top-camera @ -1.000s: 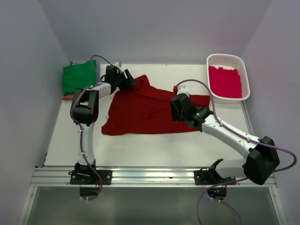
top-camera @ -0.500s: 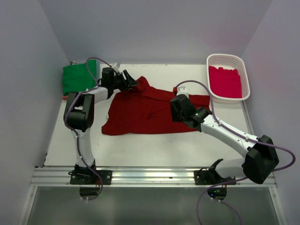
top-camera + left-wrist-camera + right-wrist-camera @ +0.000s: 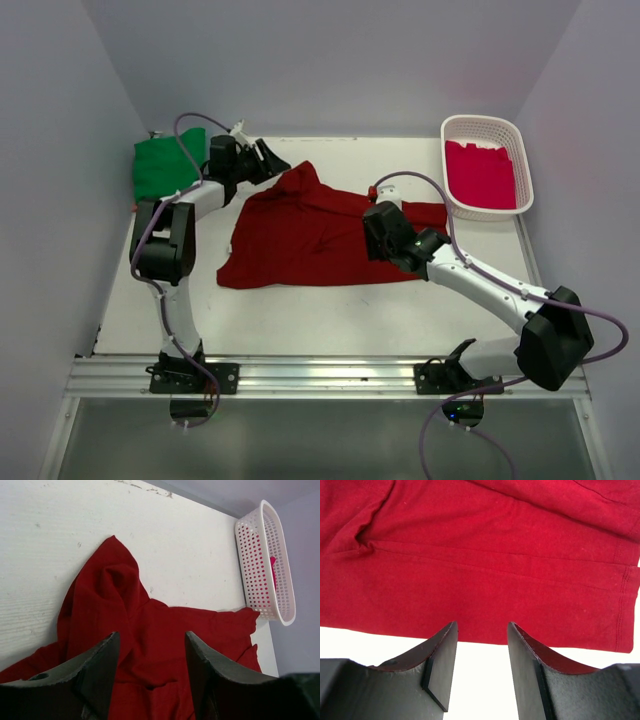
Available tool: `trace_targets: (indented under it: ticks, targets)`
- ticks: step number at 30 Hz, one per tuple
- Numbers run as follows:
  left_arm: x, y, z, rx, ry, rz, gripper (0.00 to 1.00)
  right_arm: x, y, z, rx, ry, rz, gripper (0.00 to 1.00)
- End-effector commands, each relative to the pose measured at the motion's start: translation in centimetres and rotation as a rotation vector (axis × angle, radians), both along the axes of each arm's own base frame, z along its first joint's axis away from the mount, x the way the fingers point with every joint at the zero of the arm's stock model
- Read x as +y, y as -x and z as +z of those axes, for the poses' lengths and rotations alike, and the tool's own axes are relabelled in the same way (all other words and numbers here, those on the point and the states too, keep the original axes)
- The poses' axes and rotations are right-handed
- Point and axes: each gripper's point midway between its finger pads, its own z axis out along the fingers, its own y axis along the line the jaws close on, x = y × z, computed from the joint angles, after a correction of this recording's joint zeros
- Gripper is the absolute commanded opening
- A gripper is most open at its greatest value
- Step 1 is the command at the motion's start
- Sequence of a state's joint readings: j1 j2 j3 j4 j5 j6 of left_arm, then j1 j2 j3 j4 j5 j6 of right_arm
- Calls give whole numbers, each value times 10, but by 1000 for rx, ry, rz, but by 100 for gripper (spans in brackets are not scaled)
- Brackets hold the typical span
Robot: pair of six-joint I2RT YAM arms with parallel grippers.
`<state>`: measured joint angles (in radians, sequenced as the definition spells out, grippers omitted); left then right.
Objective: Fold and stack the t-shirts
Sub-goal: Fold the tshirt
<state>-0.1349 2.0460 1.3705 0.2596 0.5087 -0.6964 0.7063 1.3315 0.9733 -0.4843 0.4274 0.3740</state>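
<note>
Dark red soft cloth t-shirt lies creased, mostly flat mid-counter, one sleeve peaked toward the back. Your left fingers are apart and empty above that sleeve. Right fingers are apart too, over the stitched hem. Crimson-pink shirt sits in the white plastic lattice basket; green folded shirt is back left.

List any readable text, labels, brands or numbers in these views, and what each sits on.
None to read in any view.
The dark red t-shirt, the crimson-pink t-shirt in the white lattice basket and the green t-shirt are plain, with no print or tag showing.
The table carries no markings.
</note>
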Motion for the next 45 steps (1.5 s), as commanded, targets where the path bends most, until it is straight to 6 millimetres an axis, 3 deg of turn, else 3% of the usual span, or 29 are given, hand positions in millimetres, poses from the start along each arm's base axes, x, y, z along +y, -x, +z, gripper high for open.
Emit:
trace_targets:
  ticks: [1,3,4,6,7,13,28,38,45]
  targets:
    - [12,3,-1,29,-37,43,57,1,-4,2,-22,-7,-11,48]
    - [17,19,-8,48,-25,84,57,1,-5,2,-22,-10,-13,48]
    - [20,23,6,20,-22,114,57,2,-5,1,-22,-14,-14,48]
    - [25,40,-6,69,-23,159,58,5,-5,-2,-14,-17,-12,48]
    - [28,43,-1,65,-20,189,58,5,-5,-2,-12,-20,-11,48]
    - [26,56,-21,133,46,229,58,7,-6,-4,-7,-26,-10,47]
    - [11,29,-35,182,218,262,57,0,-4,-3,-20,-9,-23,47]
    - [4,14,-29,136,266,262,56,-1,-4,-3,-19,-1,-23,48]
    - [2,14,-45,185,282,273,54,-6,-4,-2,-27,18,-32,47]
